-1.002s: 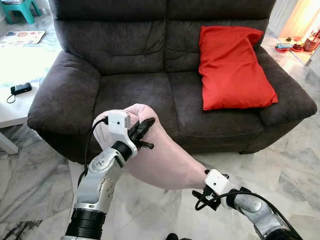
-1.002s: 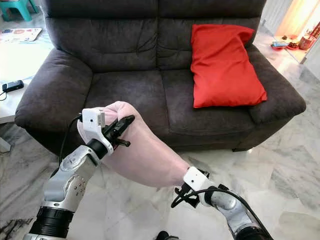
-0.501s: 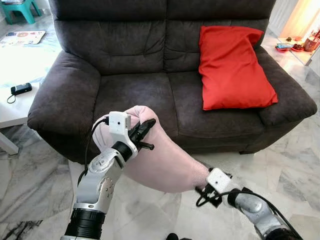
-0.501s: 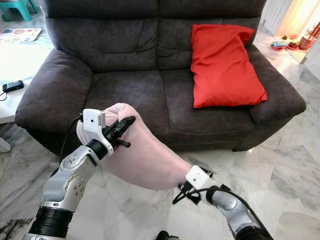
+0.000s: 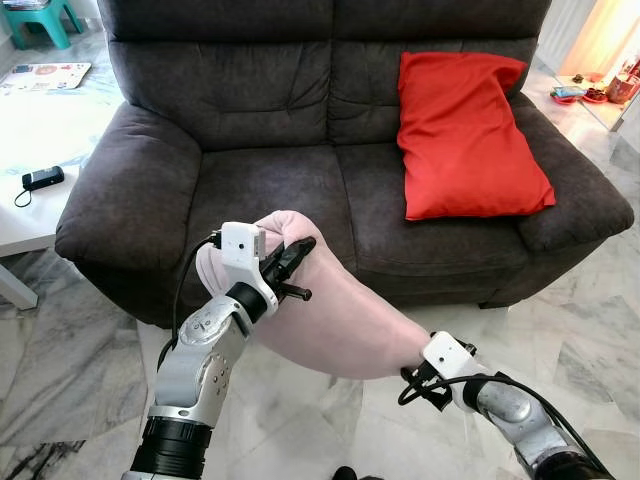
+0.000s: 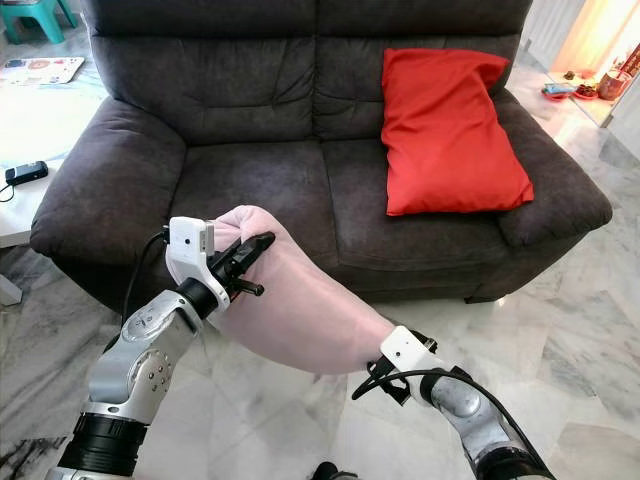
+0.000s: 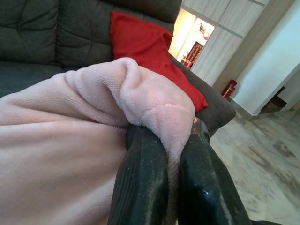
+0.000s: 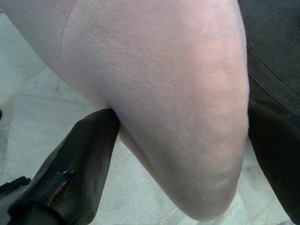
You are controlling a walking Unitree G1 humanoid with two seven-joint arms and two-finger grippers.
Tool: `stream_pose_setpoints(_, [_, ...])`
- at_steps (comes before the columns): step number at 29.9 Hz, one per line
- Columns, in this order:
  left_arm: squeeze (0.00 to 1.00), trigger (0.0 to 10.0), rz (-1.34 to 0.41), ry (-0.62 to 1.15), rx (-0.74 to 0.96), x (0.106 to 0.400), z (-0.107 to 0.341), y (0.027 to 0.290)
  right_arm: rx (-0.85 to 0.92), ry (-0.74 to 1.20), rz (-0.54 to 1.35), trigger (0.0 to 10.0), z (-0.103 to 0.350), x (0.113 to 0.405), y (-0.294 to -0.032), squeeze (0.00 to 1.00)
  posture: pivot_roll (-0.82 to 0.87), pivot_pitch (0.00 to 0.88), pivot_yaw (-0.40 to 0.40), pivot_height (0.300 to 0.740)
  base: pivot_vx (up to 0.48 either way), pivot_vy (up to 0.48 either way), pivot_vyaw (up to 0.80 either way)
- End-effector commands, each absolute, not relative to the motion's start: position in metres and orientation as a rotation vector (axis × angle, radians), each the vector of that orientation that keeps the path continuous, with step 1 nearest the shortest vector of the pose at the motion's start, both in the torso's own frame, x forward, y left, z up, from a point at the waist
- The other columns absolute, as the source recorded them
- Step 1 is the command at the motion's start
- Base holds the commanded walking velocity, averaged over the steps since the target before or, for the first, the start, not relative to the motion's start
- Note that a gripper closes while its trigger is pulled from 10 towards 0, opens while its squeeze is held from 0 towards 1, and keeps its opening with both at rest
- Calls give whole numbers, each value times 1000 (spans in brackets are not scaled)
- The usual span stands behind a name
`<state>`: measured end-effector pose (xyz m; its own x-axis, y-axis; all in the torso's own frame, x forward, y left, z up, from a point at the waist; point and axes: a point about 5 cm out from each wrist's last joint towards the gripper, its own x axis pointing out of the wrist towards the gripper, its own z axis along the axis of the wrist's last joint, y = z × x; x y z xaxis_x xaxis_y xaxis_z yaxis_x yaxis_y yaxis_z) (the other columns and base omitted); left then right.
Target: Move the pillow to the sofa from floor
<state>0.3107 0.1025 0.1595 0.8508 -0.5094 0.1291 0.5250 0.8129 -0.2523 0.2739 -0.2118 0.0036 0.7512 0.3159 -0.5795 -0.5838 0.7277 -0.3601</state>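
Both grippers hold a pale pink pillow point(image 5: 335, 320) in the air, just in front of the dark grey sofa point(image 5: 270, 185). My left gripper point(image 5: 292, 256) is shut on the pillow's upper corner, level with the left seat's front edge. In the left wrist view a fold of fabric is pinched between the black fingers point(image 7: 143, 183). Lower down, over the floor, my right gripper point(image 6: 378, 377) is clamped on the pillow's lower end. In the right wrist view that end of the pillow point(image 8: 164, 93) bulges between the two spread fingers point(image 8: 75, 164).
A red pillow point(image 5: 465, 130) leans on the sofa's right seat and backrest. A white table point(image 5: 30, 215) with a small black device point(image 5: 42, 178) stands to the left. Marble floor point(image 5: 70, 370) lies in front of the sofa, and a teal stool point(image 5: 40, 15) stands far back left.
My right gripper has moved slightly to the right with the pillow's lower end. My left gripper and the upper corner have stayed almost in place.
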Motion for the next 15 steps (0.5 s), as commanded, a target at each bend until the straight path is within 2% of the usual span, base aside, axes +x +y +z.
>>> stream_pose_setpoints(1, [0, 10000, -603, -175, -287, 308, 186, 99, -564, 555, 533, 10000, -3, 267, -214, 0, -20, 120, -42, 740, 0, 0, 0])
stream_pose_setpoints(7, [0, 10000, -604, -174, -285, 308, 185, 98, -559, 549, 532, 10000, -3, 267, -214, 0, -21, 120, -42, 740, 0, 0, 0])
stream_pose_setpoints(8, [0, 10000, -607, -170, -278, 308, 185, 98, -556, 541, 531, 6431, -2, 268, -214, 0, -19, 118, -42, 740, 0, 0, 0])
stream_pose_setpoints(9, [0, 10000, -608, -168, -273, 308, 184, 98, -555, 539, 530, 0, -2, 268, -214, 0, -20, 118, -42, 740, 0, 0, 0])
stream_pose_setpoints(15, [0, 10000, -609, -167, -272, 308, 184, 98, -558, 539, 531, 0, -1, 269, -214, 0, -20, 118, -41, 740, 0, 0, 0])
